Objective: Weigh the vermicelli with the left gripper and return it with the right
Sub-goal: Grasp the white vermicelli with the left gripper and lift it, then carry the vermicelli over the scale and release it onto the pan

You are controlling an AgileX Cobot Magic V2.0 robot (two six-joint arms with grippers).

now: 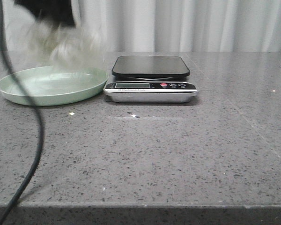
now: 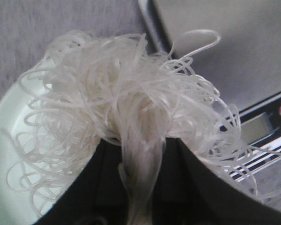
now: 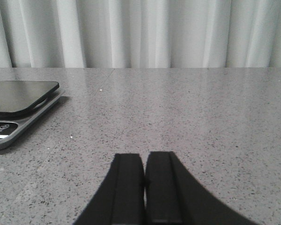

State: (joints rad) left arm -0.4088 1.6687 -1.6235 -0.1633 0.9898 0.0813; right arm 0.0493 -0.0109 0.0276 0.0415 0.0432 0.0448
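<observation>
While the grey table (image 1: 178, 154) lies bare in front, the pale green plate (image 1: 18, 89) sits just beside the scale (image 1: 151, 78). Above the plate hangs the vermicelli (image 2: 117, 93), pinched at its gathered stem by the left gripper (image 2: 140, 154). It looks light, springy and brittle; stray loops could snag. The right gripper (image 3: 144, 180) rests with fingers pressed together, empty.

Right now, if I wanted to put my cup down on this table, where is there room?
The broad grey table in front of the scale and to its right is bare. The back left is crowded: the green plate sits beside the scale, and the left claw holds vermicelli above it.
</observation>
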